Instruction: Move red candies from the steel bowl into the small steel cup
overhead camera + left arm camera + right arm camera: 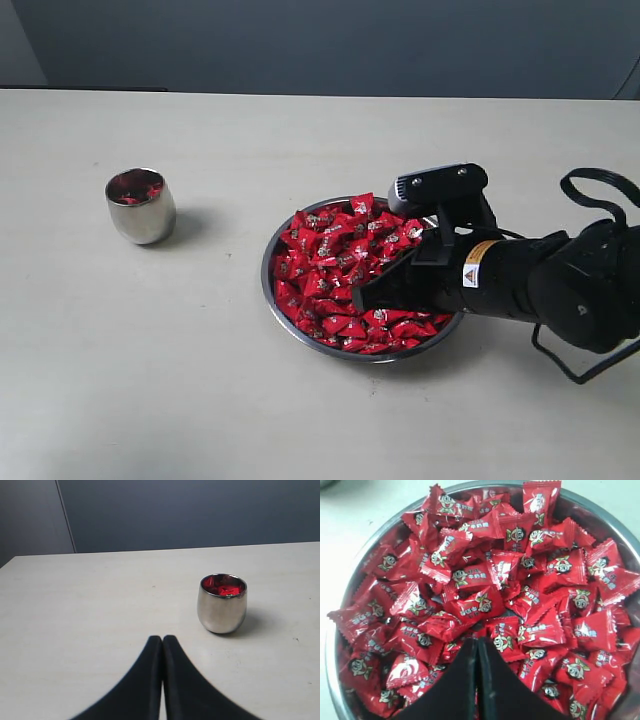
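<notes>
Right tool (366,294): jaws were together, tips above red candies (335,250) heaped in steel bowl (267,268); its arm hid the bowl's right rim | Left tool (162,639): jaws were together, well away from small steel cup (221,611) | Cup stood on desk (200,380), well left of bowl; red wrappers showed inside, count unclear

We've got a pale cream table (300,430), matte, filling most of the exterior shot. Behind its far edge we see a dark blue-grey wall (350,45). In the left wrist view a lighter grey panel (30,520) sits next to that wall, split off by a thin slanted seam (65,515). We spot one tiny dark speck (296,639) on the tabletop.
</notes>
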Controlling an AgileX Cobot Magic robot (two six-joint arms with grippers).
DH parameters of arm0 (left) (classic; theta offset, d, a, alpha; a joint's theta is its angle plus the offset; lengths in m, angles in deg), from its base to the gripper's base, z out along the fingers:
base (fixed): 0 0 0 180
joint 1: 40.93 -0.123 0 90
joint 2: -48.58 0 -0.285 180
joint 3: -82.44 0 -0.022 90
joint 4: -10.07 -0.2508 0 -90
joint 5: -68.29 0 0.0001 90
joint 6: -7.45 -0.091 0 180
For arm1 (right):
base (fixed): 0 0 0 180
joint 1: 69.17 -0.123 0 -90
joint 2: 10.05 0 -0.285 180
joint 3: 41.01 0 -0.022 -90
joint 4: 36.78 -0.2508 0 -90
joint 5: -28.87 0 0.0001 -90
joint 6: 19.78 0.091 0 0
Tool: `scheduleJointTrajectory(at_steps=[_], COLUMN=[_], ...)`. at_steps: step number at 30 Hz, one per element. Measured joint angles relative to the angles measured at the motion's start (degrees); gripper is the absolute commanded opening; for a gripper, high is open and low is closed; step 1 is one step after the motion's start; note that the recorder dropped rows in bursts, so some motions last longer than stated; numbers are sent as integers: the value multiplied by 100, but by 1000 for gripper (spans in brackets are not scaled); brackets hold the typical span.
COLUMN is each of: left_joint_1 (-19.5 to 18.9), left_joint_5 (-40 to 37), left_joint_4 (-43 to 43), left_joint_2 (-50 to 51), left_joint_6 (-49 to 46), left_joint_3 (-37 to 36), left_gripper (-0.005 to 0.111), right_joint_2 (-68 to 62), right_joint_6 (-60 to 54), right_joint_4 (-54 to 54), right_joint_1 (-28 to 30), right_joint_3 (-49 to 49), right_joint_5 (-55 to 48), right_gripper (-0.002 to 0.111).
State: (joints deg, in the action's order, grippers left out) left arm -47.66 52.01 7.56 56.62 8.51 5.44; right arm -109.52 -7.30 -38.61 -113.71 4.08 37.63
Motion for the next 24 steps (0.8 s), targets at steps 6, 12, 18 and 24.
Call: scheduleJointTrajectory(at_steps=[6,12,18,24], left_joint_1=[0,0,0,0], left_joint_5=[0,0,0,0], left_joint_4=[0,0,0,0], left_joint_2=[0,0,0,0], left_joint_6=[0,0,0,0], left_joint_3=[0,0,0,0], left_gripper=[0,0,0,0], right_joint_2=[0,167,623,1109], right_joint_6=[-1,-1,-195,-411], right_joint_4=[12,12,22,84], right_joint_1=[134,918,1918,2695], right_joint_3=[0,0,23,816], right_joint_5=[-67,-219,-212,463], right_gripper=[-1,-1,-1,-1])
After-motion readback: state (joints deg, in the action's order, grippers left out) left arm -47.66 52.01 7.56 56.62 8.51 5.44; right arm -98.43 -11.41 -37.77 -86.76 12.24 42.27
